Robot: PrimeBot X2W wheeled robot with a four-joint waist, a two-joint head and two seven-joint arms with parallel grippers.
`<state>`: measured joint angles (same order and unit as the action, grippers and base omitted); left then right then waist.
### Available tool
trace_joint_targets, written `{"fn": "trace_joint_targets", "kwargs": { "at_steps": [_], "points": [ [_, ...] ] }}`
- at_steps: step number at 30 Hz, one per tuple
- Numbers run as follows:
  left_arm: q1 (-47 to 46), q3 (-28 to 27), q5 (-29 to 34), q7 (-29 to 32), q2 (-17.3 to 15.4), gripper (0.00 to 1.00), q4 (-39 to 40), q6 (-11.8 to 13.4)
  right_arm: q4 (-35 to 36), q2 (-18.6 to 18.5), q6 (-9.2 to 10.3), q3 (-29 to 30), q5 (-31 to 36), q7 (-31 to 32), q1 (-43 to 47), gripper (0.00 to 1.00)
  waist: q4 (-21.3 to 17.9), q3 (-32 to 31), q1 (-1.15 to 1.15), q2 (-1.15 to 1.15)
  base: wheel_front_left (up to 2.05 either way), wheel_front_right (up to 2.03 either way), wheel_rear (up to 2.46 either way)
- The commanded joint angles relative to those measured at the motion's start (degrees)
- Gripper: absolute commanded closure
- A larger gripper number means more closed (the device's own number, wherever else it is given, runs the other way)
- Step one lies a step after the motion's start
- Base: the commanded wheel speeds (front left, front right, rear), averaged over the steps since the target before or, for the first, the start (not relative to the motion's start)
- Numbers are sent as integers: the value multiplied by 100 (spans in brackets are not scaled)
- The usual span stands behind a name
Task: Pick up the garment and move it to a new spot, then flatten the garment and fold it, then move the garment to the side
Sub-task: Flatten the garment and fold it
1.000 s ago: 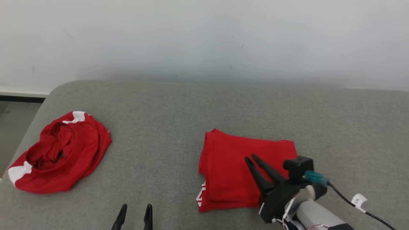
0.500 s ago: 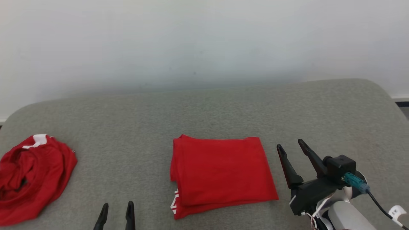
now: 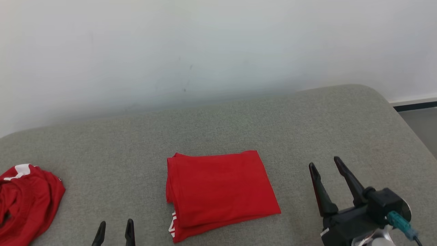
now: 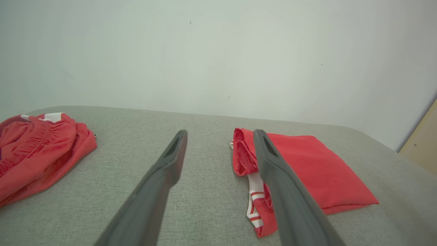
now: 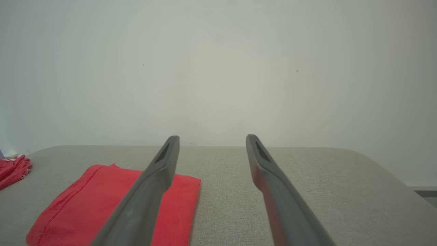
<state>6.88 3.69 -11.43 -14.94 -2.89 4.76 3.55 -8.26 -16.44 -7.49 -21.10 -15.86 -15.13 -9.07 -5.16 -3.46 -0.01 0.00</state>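
Now noting folded red garment (image 3: 220,188) lying flat near the middle of the grey desk (image 3: 211,126), with white-striped edge (image 4: 254,196) peeking out at its near left corner. Seeing right fingers (image 3: 321,191) spread apart, grasping nothing, just right of the garment and not touching it. Finding left fingers (image 3: 129,234) likewise released and empty, near the front edge. Logging crumpled red garment (image 3: 24,201) sitting well apart at far left.

a plain pale wall (image 3: 218,51) with a few small dark specks rises behind a grey fabric-covered surface (image 3: 239,123) with rounded corners. at the right, a dark baseboard strip (image 3: 414,106) meets grey floor (image 3: 423,126). soft, even light.
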Motion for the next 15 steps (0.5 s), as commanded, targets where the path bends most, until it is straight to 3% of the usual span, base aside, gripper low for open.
{"fn": "trace_joint_targets", "kwargs": {
  "at_steps": [1,15],
  "points": [
    [52,-39,44,-29,-1,0,35,-9,52,23,0,-5,39,-5,92,0,15,-31,1,0,0,0,0],
    [372,-121,306,-29,0,0,158,-145,507,271,0,8,328,-5,1196,0,121,-299,1,0,0,0,0]
  ]
}}
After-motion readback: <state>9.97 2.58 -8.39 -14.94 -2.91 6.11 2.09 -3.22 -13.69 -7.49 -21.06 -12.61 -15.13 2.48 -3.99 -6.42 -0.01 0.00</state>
